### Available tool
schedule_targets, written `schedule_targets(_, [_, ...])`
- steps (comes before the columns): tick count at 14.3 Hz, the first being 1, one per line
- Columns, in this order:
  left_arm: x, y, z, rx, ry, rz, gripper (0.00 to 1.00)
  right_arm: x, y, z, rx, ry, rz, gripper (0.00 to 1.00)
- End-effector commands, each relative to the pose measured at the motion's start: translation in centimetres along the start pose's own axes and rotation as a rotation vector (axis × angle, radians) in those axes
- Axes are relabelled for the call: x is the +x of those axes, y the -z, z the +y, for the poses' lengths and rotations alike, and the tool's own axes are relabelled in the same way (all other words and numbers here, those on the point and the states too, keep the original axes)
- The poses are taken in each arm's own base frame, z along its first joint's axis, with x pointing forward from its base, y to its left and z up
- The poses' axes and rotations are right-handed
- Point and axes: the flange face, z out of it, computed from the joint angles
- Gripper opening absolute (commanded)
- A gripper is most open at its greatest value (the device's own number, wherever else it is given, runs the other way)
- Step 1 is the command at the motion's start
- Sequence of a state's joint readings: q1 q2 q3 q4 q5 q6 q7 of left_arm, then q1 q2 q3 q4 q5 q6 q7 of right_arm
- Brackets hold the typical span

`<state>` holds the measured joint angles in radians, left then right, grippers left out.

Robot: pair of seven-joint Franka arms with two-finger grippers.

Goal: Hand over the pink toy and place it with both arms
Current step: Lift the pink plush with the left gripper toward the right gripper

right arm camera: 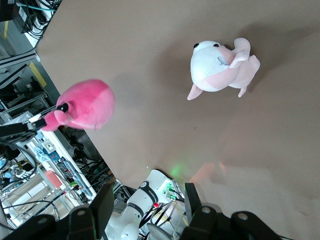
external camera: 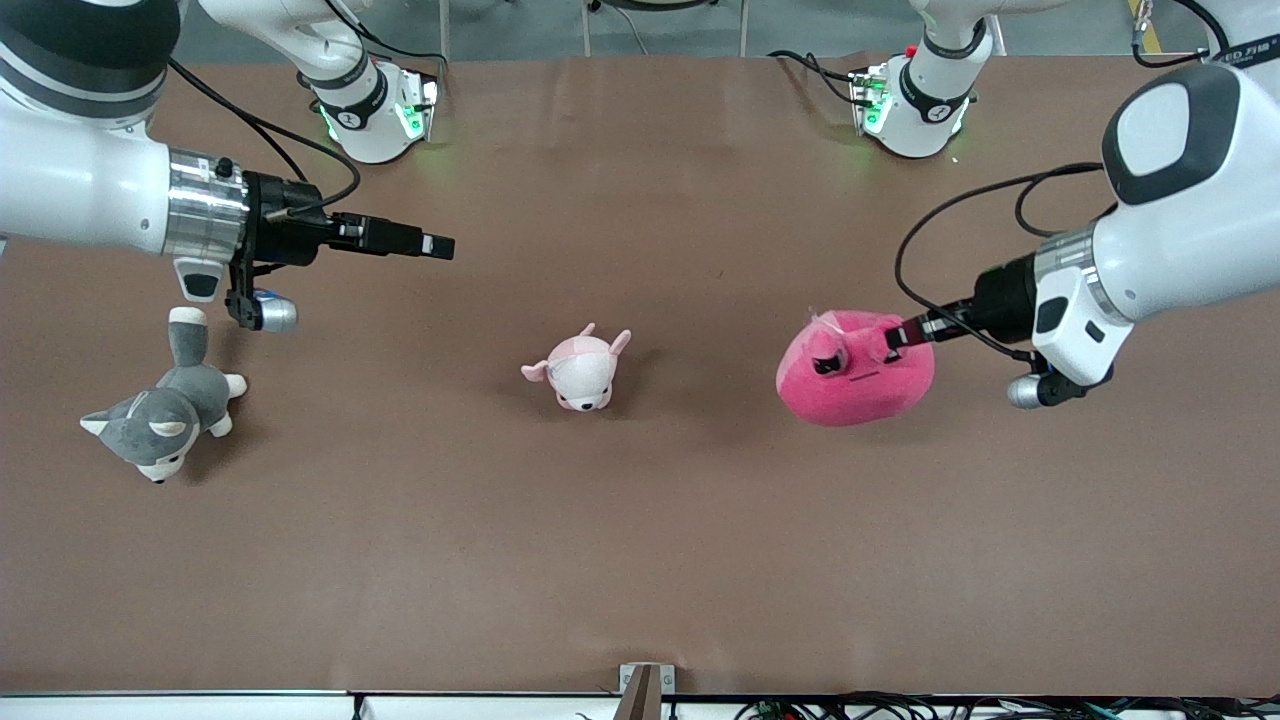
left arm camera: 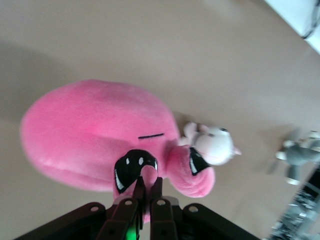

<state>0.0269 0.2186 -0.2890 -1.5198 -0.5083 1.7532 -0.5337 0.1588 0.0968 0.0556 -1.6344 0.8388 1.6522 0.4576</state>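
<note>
The pink toy (external camera: pixel 855 385), a round hot-pink plush with black angry eyes, is toward the left arm's end of the table. My left gripper (external camera: pixel 895 338) is shut on a small nub on top of it, one of the eye bulges. The left wrist view shows the toy (left arm camera: pixel 95 130) with the slim black fingers (left arm camera: pixel 148 182) pinching that nub. A shadow lies under the toy, and it looks raised well off the table. My right gripper (external camera: pixel 440 245) is open and empty in the air toward the right arm's end. The right wrist view shows its spread fingers (right arm camera: pixel 148 192) and the toy (right arm camera: pixel 87 104) farther off.
A pale pink-and-white plush animal (external camera: pixel 580 372) lies mid-table between the two grippers, also in the right wrist view (right arm camera: pixel 220 67). A grey-and-white plush dog (external camera: pixel 165 415) lies at the right arm's end, nearer the front camera than the right gripper.
</note>
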Motion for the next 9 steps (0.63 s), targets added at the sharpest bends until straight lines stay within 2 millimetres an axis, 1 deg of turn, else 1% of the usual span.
schedule_targets(1, [-2.8,0.9,3.7,-0.062,0.052,-0.049,0.00,0.5,-0.6,-1.7,0.018,0.024,-0.010,0.65])
schedule_targets(3, [-4.4,0.4,5.5,-0.106,0.109,-0.103,0.00,1.2,-1.8,-2.4,0.012,0.033,-0.020,0.65])
schedule_targets(4, [-5.2,0.4,6.6,-0.149,0.135,-0.143,0.00,1.4,-2.0,-2.8,0.009,0.041,-0.018,0.65])
schedule_targets(6, [-6.7,0.1,8.4,-0.213,0.151,-0.205,0.00,1.4,-1.9,-2.9,0.007,0.046,-0.014,0.65])
schedule_targets(9, [-8.7,-1.2,11.3,-0.259,0.203,-0.217,0.00,1.5,-2.0,-2.9,0.015,0.042,-0.018,0.65])
